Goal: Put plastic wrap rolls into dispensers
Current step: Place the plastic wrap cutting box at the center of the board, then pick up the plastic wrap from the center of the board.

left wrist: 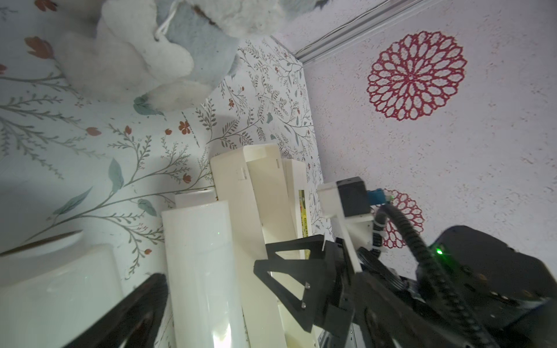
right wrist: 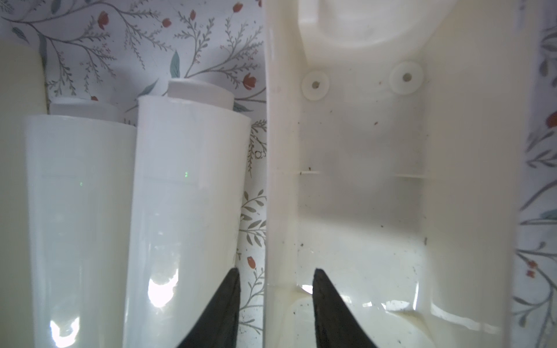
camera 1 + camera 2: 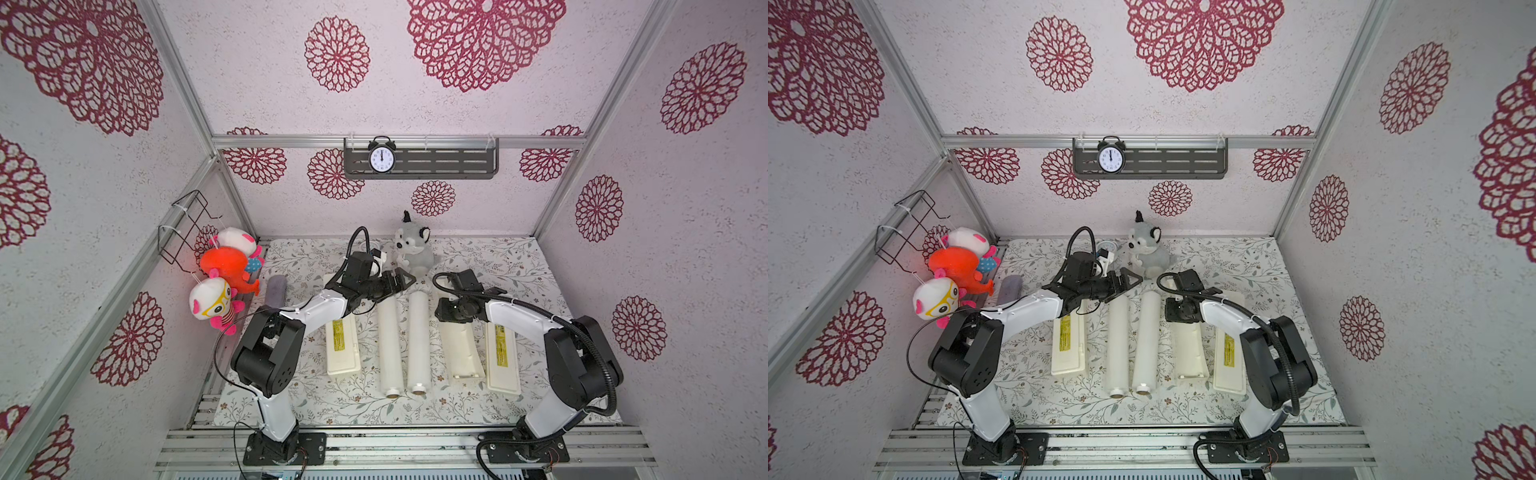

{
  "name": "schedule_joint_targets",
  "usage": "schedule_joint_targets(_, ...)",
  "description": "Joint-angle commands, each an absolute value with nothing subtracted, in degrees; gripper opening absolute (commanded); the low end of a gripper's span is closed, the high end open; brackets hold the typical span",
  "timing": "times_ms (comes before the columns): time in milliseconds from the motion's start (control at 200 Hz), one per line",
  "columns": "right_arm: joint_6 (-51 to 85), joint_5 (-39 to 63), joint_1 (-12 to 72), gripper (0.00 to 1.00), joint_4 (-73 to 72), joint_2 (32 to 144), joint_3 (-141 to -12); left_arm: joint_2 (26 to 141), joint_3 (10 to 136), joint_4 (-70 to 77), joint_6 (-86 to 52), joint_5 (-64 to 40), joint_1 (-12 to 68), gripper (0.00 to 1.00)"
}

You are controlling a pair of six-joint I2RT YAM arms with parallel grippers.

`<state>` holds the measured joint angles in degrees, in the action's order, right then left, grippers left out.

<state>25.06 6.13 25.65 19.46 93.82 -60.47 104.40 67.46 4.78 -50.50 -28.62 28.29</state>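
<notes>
Plastic wrap rolls [image 3: 390,345], two glossy white cylinders, lie on the table [image 3: 332,401] just beside the open cream plastic dispenser [image 3: 458,353], whose wall looks ready to snag the parted right fingers [image 2: 328,301] straddling it, while the wide-spread left fingers [image 3: 405,277] risk an end-heavy, slipping grab.

A black twin-bell alarm clock [image 3: 382,160] is standing at the left end of a dark slotted shelf [image 3: 453,163], which is hanging from the aluminium crossbar [image 3: 282,142] on the back wall. Crimson flower medallions [image 3: 337,54] are covering the pale walls. A grey-and-white plush wolf [image 3: 411,249] is sitting upright at the back of the bench [image 3: 523,266], on its leafy floral cover. At the left wall a black wire basket [image 3: 187,226] is hanging, and three plush toys are dangling by it: a white pink-trimmed one [image 3: 237,241], an orange one [image 3: 226,266] and a white one wearing yellow glasses [image 3: 210,303]. A fuzzy grey-purple cylinder [image 3: 276,289] is lying on the bench just beside them.
</notes>
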Motion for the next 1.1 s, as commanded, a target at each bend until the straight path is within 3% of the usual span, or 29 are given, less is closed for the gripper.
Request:
schedule_joint_targets(0,24.43,4.55,24.85,0.41,20.77,87.28,-61.03,104.36,70.23,-4.89,-47.07,-24.11,30.9,1.0)
schedule_joint_targets(470,24.61,0.16,17.89,0.44,23.67,71.91,-50.3,108.63,81.49,-34.86,-39.82,-6.03,43.3,0.99)
schedule_joint_targets(946,21.98,0.42,13.58,0.49,23.4,64.84,-45.18,120.99,89.0,-40.83,-42.54,-2.25,48.22,1.0)
schedule_joint_targets(1096,21.62,1.0,12.98,0.49,22.17,64.82,-43.76,124.71,93.09,-45.8,-42.49,0.6,49.56,0.94)
